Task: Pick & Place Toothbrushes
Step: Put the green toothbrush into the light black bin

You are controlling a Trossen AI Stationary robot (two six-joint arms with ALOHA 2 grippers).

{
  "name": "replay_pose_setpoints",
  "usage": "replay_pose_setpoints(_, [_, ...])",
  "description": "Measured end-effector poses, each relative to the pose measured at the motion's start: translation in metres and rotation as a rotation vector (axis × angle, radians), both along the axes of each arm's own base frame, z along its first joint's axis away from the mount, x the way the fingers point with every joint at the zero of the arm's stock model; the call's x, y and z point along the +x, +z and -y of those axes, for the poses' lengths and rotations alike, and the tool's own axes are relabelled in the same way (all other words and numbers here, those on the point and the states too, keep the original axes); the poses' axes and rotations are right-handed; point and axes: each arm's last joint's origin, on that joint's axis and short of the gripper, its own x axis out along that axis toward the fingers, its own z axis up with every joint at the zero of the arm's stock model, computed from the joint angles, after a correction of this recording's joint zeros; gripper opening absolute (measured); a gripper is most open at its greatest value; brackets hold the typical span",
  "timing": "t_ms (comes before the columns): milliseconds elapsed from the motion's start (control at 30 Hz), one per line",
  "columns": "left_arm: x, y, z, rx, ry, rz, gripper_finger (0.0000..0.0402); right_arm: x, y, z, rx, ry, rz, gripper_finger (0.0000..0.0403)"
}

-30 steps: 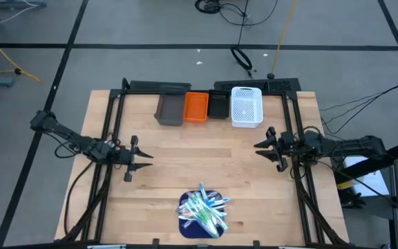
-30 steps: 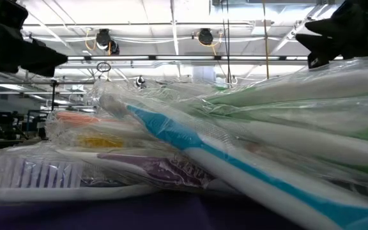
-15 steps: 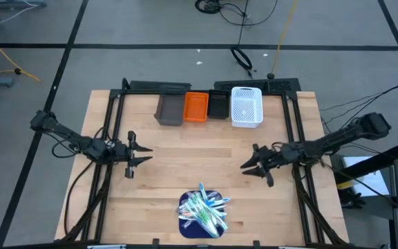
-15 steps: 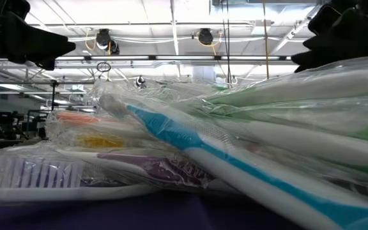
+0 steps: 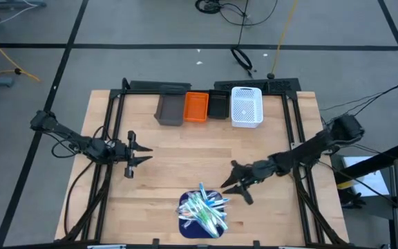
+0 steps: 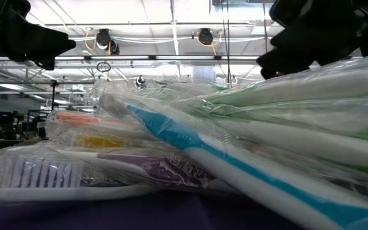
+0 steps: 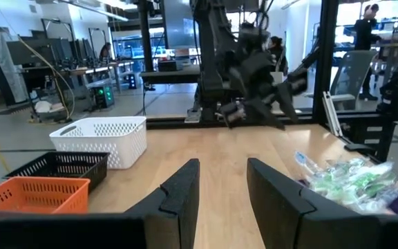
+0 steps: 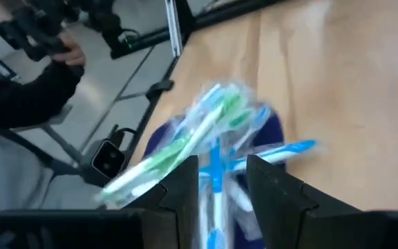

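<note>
My right gripper [image 5: 231, 185] hangs just beside the toothbrushes [image 5: 204, 209], at about two o'clock from the heap, its jaws apart and not yet touching anything. The toothbrushes lie in clear wrappers, piled crosswise on a dark blue mat [image 5: 185, 213] at the six o'clock edge of the table [image 5: 185, 149]. My left gripper [image 5: 138, 155] waits at nine o'clock, jaws apart and empty, well apart from the heap. Four bins stand in a row at twelve o'clock: a grey bin [image 5: 169, 108], an orange bin [image 5: 196, 107], a black bin [image 5: 218, 105] and a white basket [image 5: 247, 106]. I judge the step in hand to be the approach for a first pick. To do it well, I should single out a brush lying on top, turn my wrist so the fingers straddle its handle crosswise, and descend only far enough to close on that one wrapper; slick film may slip or drag a neighbour along. The high view alone shows the whole layout and which arm is which. The low view shows the layering of the wrapped brushes [image 6: 190, 140], which the overhead picture flattens. The right wrist view shows the heap [image 8: 213, 131] between my fingers [image 8: 178, 190], and a person's sleeve [image 8: 30, 93] beyond the table's edge.
</note>
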Motion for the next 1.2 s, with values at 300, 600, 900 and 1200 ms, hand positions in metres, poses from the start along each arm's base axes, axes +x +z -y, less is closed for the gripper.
replay_pose_setpoints(300, [0.000, 0.000, 0.000, -0.004, 0.000, 0.002, 0.0124, 0.030, -0.013, -0.022, 0.039, 0.051, -0.066, 0.0114])
replay_pose_setpoints(600, [0.000, 0.000, 0.000, -0.010, 0.000, 0.002, 0.0124, 0.047, -0.022, -0.043, 0.072, 0.077, -0.068, 0.0114])
replay_pose_setpoints(900, [0.000, 0.001, 0.000, -0.025, -0.001, 0.010, 0.0124, 0.065, -0.031, -0.055, 0.061, 0.083, -0.085, 0.0114])
replay_pose_setpoints(1200, [0.000, 0.002, 0.000, -0.032, -0.001, 0.019, 0.0124, 0.065, -0.031, -0.054, 0.048, 0.062, -0.095, 0.0114])
